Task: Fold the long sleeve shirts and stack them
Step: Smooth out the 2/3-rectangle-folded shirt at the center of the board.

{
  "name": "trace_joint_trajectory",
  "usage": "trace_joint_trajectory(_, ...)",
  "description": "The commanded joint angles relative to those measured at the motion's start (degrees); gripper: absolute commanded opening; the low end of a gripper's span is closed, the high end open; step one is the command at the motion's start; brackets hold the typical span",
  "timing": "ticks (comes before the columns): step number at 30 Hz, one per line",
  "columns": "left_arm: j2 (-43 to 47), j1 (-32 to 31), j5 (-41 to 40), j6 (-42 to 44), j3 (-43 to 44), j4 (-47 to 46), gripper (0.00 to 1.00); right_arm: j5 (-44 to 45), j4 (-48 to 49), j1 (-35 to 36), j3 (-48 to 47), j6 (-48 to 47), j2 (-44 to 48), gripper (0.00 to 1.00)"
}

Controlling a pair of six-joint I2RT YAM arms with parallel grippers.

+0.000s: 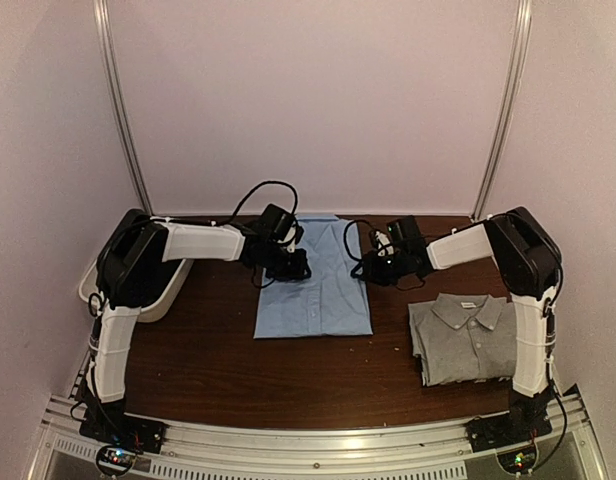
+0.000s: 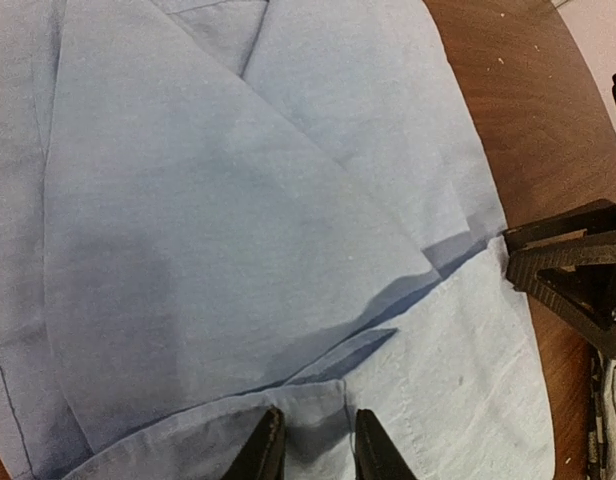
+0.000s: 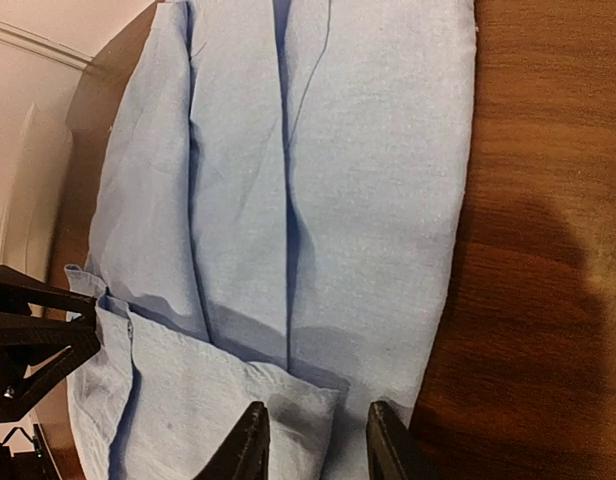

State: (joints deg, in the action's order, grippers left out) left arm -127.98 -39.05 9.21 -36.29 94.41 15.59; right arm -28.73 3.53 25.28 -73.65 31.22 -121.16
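The light blue shirt point(image 1: 313, 285) lies part-folded on the brown table, its lower part doubled up over the body. My left gripper point(image 1: 293, 265) sits over the middle of the shirt. In the left wrist view the left gripper point(image 2: 313, 440) has its jaws part open over a folded hem corner of the blue shirt point(image 2: 238, 200). My right gripper point(image 1: 373, 268) is at the shirt's right edge. In the right wrist view its jaws point(image 3: 313, 440) stand apart over a folded corner of the shirt point(image 3: 368, 150), not gripping it. The grey shirt point(image 1: 468, 335) lies folded at the right.
A white bin point(image 1: 153, 300) stands at the table's left edge beside the left arm. Bare brown table point(image 1: 288, 375) runs along the front. White walls and metal posts close in the back.
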Motion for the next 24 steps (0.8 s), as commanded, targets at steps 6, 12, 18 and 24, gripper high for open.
trace_joint_trajectory(6,-1.0,0.5,-0.3,0.8,0.9,-0.1,0.25,-0.8,-0.6,1.1,-1.6,-0.7,-0.7,0.34)
trace_joint_trajectory(12,-0.9,0.6,-0.3,0.8,0.9,-0.2,0.25,-0.4,-0.9,2.0,-1.8,-0.7,0.6,0.27)
trace_joint_trajectory(18,0.0,0.6,-1.2,0.9,0.3,-0.1,0.25,2.1,-1.8,2.4,-1.3,-0.9,3.5,0.11)
trace_joint_trajectory(24,0.4,1.0,-2.0,0.8,-0.6,-0.1,0.25,8.7,-1.7,3.8,1.8,-0.9,10.4,0.02)
